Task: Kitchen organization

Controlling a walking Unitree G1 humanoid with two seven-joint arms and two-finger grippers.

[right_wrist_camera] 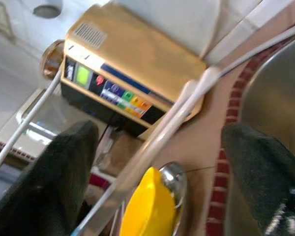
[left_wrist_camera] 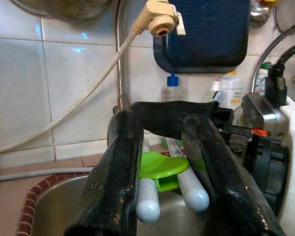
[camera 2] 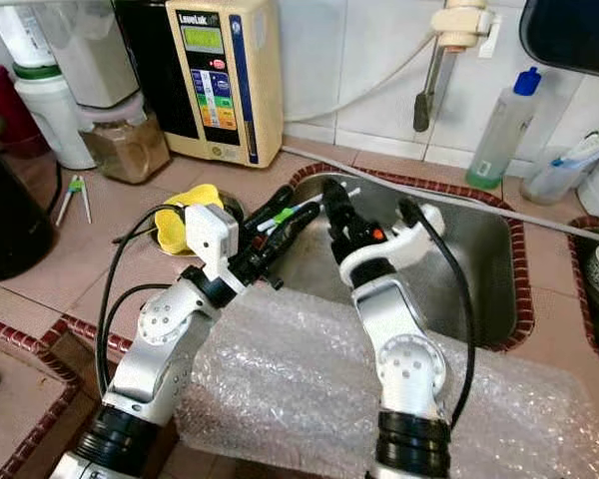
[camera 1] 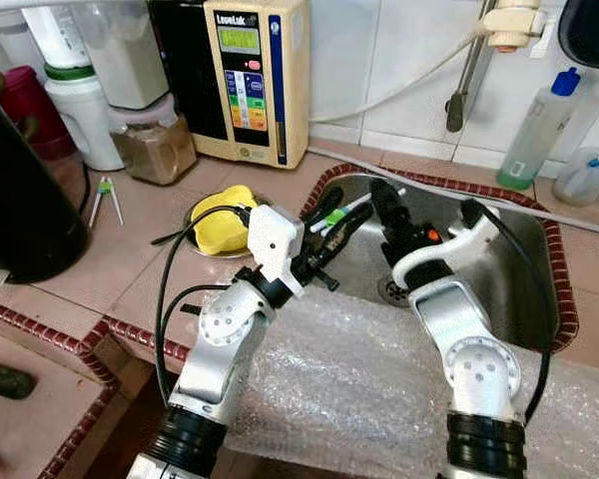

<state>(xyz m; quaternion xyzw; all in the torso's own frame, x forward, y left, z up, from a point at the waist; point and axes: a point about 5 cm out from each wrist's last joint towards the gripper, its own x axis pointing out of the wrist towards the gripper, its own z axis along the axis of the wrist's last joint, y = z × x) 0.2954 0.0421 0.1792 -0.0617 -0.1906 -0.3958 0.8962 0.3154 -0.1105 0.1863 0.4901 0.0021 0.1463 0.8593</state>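
Tiled kitchen counter (camera 1: 130,259) with a stainless sink (camera 1: 524,269) set in a red-brown mosaic rim; bubble wrap (camera 1: 349,389) lies over the near edge.

Left gripper (camera 1: 336,222): reaches over the sink's left rim, fingers (left_wrist_camera: 113,187) closed on a pair of white chopsticks joined by a green plastic clip (left_wrist_camera: 162,167); both stick ends poke out between the fingers.

Right gripper (camera 1: 384,200): held over the sink just beside the left one, fingers (right_wrist_camera: 64,172) spread wide, holding nothing; two white sticks cross the gap between them.

Counter, left of sink: yellow object in a small metal dish (camera 1: 223,225); second pair of green-clipped chopsticks (camera 1: 105,197), well apart.

Back wall: beige water ionizer with display panel (camera 1: 250,75), jar of brown granules (camera 1: 155,145), dark pot (camera 1: 20,200), tap with hose (camera 1: 504,25), clear green-tinted bottle with blue cap (camera 1: 539,130).
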